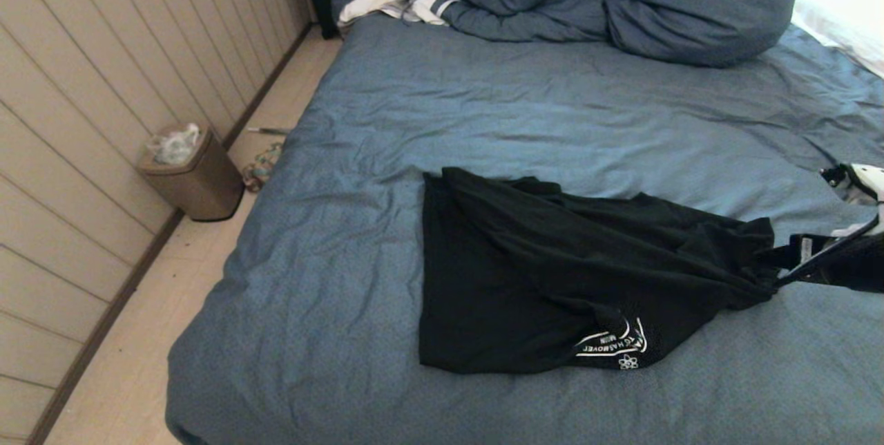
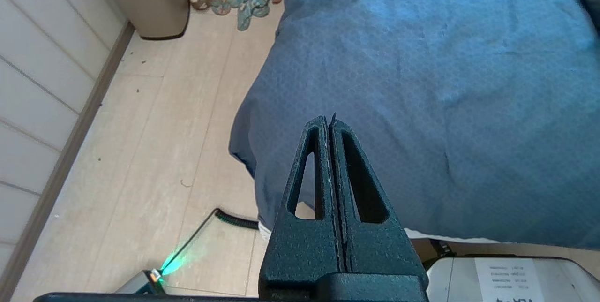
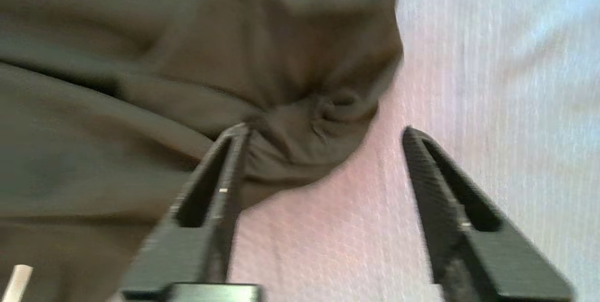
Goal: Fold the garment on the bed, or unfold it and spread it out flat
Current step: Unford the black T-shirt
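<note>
The T-shirt point(image 1: 552, 272) is laid crumpled on the bed point(image 1: 345, 258), one corner bunched toward the right end effector point(image 3: 323, 138), whose jaws are spread, cloth released. The left end effector point(image 2: 329, 126) is kept clenched, parked beside the bed.

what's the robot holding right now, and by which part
Nothing. The right gripper stands open beside the bunched corner of the black T-shirt; the left gripper is shut on nothing.

Right gripper point(image 1: 784, 278) cut off at head view's edge
</note>
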